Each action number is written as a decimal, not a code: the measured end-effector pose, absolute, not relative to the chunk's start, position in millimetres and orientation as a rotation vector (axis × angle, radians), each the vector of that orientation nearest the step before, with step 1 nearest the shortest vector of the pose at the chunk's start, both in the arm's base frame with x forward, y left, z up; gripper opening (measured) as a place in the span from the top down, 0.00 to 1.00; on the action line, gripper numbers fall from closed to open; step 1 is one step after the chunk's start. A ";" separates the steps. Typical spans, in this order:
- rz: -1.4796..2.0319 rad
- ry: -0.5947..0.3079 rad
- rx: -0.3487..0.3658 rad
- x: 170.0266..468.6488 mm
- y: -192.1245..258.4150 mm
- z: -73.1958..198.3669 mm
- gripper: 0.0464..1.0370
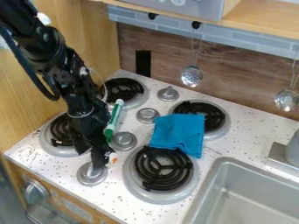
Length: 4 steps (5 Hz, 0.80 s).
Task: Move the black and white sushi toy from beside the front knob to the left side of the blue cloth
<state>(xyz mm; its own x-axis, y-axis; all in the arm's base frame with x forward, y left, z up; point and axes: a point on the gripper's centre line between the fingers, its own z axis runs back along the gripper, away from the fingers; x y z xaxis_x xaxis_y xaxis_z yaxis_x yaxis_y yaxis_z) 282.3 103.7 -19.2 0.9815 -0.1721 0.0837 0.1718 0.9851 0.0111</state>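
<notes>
Green marker (114, 118) was behind and left of big front burner (166, 183) — blue cloth (178, 133) overlapped burner's rear edge. Gripper (99, 162) hung left of burner, marker close by — couldn't tell if open, closed or how far along things were.

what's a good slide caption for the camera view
Black gripper low over a stove, beside a green marker; a blue cloth overlaps two burners.

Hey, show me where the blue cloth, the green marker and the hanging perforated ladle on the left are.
Blue cloth (180, 133): camera view, middle of the cloth.
Green marker (114, 119): camera view, middle of its barrel.
Perforated ladle (191, 76): camera view, on its bowl.
</notes>
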 end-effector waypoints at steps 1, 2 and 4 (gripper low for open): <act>-0.160 -0.077 0.007 283.6 104.8 -24.5 0.03; -0.147 -0.071 0.006 286.7 104.4 -28.6 0.03; -0.161 -0.075 -0.019 297.5 92.4 -23.1 0.03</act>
